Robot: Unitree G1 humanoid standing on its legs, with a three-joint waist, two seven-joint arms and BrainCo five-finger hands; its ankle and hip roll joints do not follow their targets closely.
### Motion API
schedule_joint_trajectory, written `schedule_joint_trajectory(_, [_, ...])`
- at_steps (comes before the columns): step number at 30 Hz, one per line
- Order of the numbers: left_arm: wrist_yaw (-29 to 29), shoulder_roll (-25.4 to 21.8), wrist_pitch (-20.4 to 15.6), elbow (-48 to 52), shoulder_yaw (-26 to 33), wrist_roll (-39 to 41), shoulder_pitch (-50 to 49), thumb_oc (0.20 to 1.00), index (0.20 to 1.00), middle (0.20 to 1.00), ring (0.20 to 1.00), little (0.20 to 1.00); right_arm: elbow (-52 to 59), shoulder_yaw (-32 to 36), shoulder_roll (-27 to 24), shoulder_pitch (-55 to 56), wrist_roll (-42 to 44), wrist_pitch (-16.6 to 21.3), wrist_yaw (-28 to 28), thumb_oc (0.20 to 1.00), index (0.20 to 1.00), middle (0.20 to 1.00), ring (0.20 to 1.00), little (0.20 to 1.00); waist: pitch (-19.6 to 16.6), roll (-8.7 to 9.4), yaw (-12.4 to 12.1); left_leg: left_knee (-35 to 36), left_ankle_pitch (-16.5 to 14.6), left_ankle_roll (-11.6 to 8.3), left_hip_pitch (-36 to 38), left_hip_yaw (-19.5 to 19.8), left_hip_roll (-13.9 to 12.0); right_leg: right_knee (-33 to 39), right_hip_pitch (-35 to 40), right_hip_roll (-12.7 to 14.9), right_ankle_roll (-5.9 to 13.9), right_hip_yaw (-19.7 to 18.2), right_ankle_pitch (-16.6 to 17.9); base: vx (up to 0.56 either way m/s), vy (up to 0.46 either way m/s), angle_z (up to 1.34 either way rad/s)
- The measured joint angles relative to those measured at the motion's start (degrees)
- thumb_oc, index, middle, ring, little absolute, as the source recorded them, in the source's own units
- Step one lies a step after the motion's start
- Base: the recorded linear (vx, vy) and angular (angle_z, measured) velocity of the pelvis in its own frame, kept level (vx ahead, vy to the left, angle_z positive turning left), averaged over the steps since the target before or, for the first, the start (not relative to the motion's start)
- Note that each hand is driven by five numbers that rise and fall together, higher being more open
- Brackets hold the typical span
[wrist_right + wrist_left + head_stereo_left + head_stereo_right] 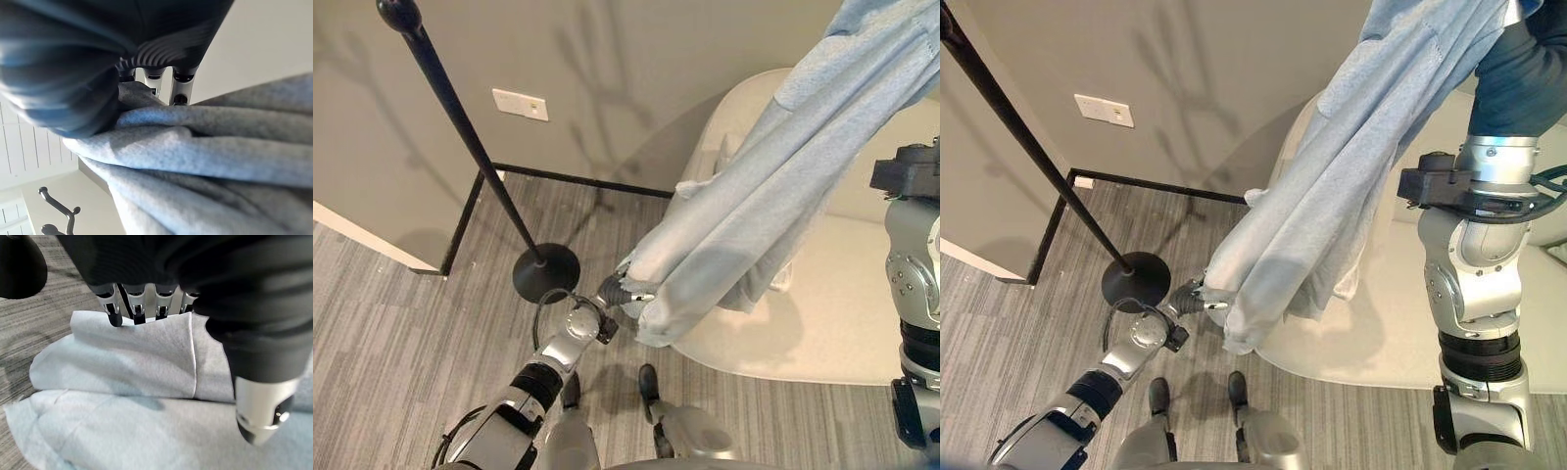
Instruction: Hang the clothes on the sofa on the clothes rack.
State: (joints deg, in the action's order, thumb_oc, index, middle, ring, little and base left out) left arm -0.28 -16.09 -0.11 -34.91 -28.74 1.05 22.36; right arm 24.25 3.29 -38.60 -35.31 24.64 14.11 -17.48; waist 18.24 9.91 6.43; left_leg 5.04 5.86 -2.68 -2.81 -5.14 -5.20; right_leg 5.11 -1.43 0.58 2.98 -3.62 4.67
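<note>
Pale grey garment (744, 206) off the sofa (822, 323), hanging between hands: right hand (146, 73) clutches its top high up, left hand (142, 298) is open at the lower hem. Clothes rack (460, 127) bare; hanging remains

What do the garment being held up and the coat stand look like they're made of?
The garment looks like soft, matte, pale grey-blue knit, perhaps sweatshirt fleece: a fuzzy surface and thick folds in the right wrist view. The clothes rack looks like black-painted metal, judging by its thin smooth pole and round base.
</note>
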Motion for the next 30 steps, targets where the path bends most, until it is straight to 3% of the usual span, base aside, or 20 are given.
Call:
schedule_joint_trajectory(16, [2.6, -0.8, -0.1, -1.8, -5.6, -2.8, 10.6, 1.0, 1.0, 1.0, 1.0, 1.0, 3.0, -2.8, -5.5, -5.5, -2.2, -0.2, -1.1, 0.2, 0.2, 0.2, 0.2, 0.2, 6.3, 0.06, 2.7, 0.0, 0.2, -0.29, -0.1, -0.5, -0.4, 0.0, -0.4, -0.4, 0.01, -0.5, 0.5, -0.01, -0.017, -0.01])
schedule_joint_trajectory(17, [2.6, -0.6, -0.1, -2.3, -5.7, -2.8, 11.0, 0.2, 0.2, 0.2, 0.2, 0.2, 3.5, -3.0, -5.6, -5.6, -2.3, -0.2, -1.1, 0.2, 0.2, 0.2, 0.2, 0.2, 6.5, 0.02, 2.7, 0.0, 0.2, -0.3, -0.1, -0.5, -0.4, 0.0, -0.5, -0.4, -0.01, -0.5, 0.5, 0.0, 0.0, 0.0])
schedule_joint_trajectory(25, [2.5, -0.2, -0.1, -2.3, -7.1, -2.8, 11.1, 0.2, 0.2, 0.2, 0.2, 0.2, 3.3, -3.0, -5.8, -8.2, -4.3, -0.5, -1.1, 0.2, 0.2, 0.2, 0.2, 0.2, 6.8, -0.15, 2.8, 0.0, 0.2, -0.3, 0.7, -0.5, -0.4, 0.0, 0.5, -0.4, -0.01, -0.4, 0.5, 0.0, 0.0, 0.0])
schedule_joint_trajectory(30, [3.6, -0.9, -0.1, -2.1, -2.3, -2.7, 11.5, 0.2, 0.2, 0.2, 0.2, 0.2, 3.3, -3.1, -5.8, -9.5, -4.5, -1.0, -1.2, 0.2, 0.2, 0.2, 0.2, 0.2, 6.8, -0.19, 2.6, 0.0, 0.3, -0.4, 1.8, -0.1, -0.4, 0.0, 1.8, -0.3, -0.1, -0.1, 0.6, 0.03, 0.023, 0.03])
